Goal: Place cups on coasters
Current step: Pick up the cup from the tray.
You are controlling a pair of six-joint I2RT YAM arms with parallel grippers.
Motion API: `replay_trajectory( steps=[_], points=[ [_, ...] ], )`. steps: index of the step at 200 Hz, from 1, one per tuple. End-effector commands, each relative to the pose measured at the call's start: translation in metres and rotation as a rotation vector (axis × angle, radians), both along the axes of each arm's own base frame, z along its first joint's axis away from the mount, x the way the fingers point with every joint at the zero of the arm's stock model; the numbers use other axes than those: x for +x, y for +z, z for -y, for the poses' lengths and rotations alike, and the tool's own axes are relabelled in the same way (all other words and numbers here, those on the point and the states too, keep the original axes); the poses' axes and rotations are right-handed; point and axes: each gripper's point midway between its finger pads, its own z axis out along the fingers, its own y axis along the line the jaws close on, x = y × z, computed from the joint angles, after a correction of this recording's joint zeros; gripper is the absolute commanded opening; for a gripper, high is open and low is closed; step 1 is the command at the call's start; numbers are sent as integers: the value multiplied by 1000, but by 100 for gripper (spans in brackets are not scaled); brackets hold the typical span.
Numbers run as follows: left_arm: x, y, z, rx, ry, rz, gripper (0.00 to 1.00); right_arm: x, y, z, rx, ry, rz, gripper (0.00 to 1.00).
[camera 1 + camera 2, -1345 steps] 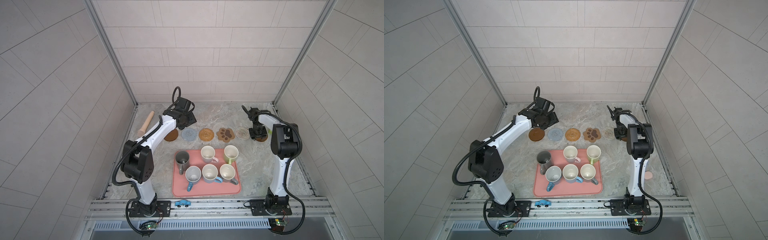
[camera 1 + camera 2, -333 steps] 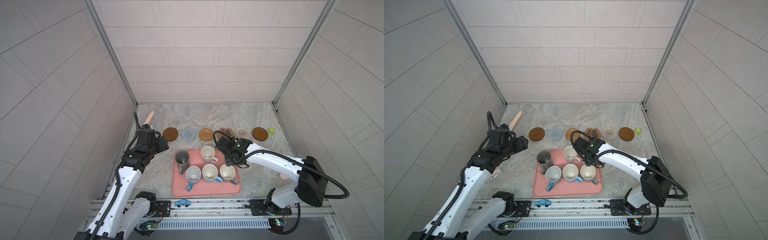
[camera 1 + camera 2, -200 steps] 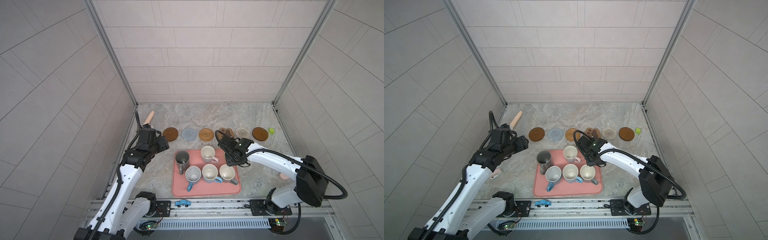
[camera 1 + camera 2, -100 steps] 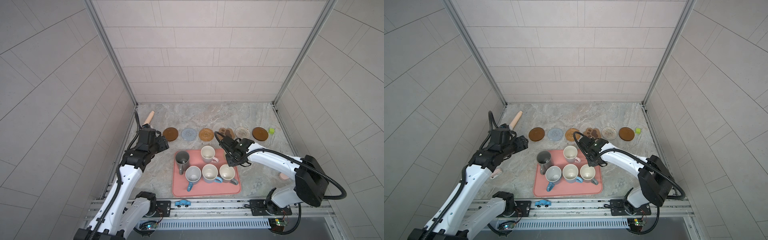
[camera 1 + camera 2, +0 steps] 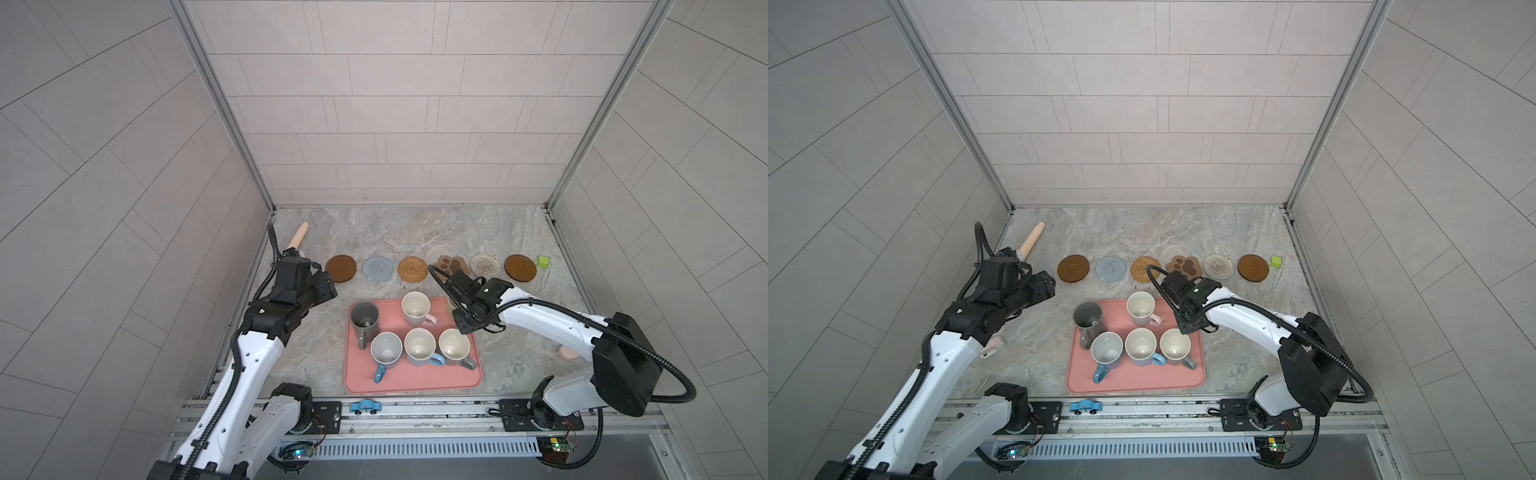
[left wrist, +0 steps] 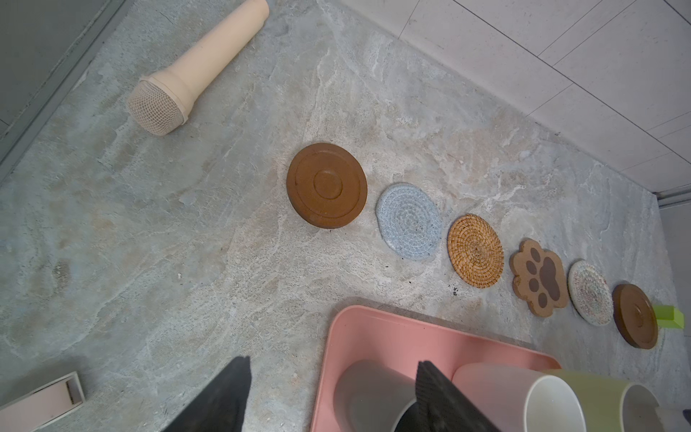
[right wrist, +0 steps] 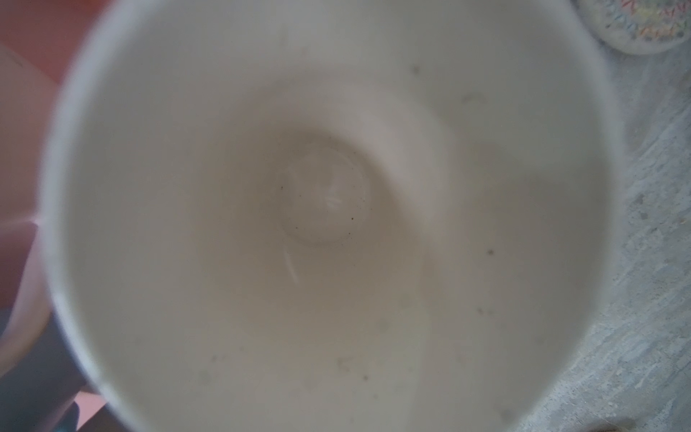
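Six coasters lie in a row behind the pink tray [image 5: 415, 382]: brown disc [image 5: 340, 268], grey-blue round [image 5: 377, 268], rattan [image 5: 412, 269], paw [image 5: 453, 265], cream round [image 5: 485, 264], brown disc [image 5: 520, 267]. On the tray stand the dark grey cup [image 5: 364, 319], pink cup [image 5: 415, 308], blue-handled cup [image 5: 385, 353], light blue cup [image 5: 420, 347] and grey cup [image 5: 454, 344]. My right gripper [image 5: 457, 311] is shut on the green cup [image 6: 598, 396], whose pale inside [image 7: 336, 209] fills the right wrist view; its fingers are hidden. My left gripper [image 6: 332, 389] hangs open left of the tray.
A beige toy microphone [image 5: 298, 239] lies at the back left. A green block [image 5: 542, 262] sits beside the right brown disc. A pink disc [image 5: 566, 353] lies under the right arm, a tape dispenser [image 5: 992, 347] under the left arm, and a toy car [image 5: 365, 406] on the front rail.
My right gripper has settled over the green cup at the tray's back right and closed. The left arm has stayed where it was, still open.
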Motion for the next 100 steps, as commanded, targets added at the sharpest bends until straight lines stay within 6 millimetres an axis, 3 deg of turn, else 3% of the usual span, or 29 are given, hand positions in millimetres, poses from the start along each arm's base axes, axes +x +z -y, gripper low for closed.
replay_trajectory(
  steps=[1,100],
  points=[
    [-2,-1,-5,9,27,2,77,5,5,2,-2,23,35,15],
    [-2,-2,-6,12,29,4,77,13,25,3,14,64,102,5]
  ],
)
